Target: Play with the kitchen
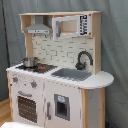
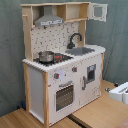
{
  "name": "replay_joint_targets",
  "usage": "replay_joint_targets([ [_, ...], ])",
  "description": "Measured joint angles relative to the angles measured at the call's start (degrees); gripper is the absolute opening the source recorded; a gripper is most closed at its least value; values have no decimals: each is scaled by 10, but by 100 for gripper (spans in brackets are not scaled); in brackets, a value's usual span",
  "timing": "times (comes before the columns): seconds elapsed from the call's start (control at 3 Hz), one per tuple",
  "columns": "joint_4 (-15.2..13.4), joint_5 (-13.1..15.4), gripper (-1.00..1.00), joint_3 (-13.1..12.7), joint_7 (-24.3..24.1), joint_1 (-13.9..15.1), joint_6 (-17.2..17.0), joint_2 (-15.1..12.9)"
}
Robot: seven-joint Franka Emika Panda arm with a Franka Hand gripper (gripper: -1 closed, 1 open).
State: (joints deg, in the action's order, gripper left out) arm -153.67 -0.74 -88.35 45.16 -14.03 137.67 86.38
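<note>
The kitchen (image 1: pixel 55 75) is a white and light-wood toy unit that fills both exterior views (image 2: pixel 62 65). A small metal pot (image 1: pixel 30 61) sits on the stove (image 2: pixel 46 56). A black faucet (image 1: pixel 82 59) arches over the grey sink (image 1: pixel 71 74), also seen in the second exterior view as faucet (image 2: pixel 74 39) and sink (image 2: pixel 80 51). The range hood (image 2: pixel 49 20) hangs above the stove. The oven door (image 2: pixel 64 96) is closed. The upper cabinet door (image 2: pixel 98 11) stands swung out in the second exterior view. My gripper shows in the second exterior view.
A grey curtain (image 1: pixel 115 45) hangs behind the kitchen. The unit stands on a wooden floor (image 2: pixel 95 112). A white object (image 2: pixel 120 92) pokes in at the second exterior view's right edge; it is my gripper.
</note>
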Motion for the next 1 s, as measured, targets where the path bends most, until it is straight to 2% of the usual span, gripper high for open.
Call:
replay_joint_targets([
  [0.33, 4, 10, 100, 1, -56, 10, 1, 3],
  [0.67, 17, 39, 100, 35, -61, 40, 15, 4],
  [1.0, 46, 71, 100, 77, -61, 81, 29, 3],
])
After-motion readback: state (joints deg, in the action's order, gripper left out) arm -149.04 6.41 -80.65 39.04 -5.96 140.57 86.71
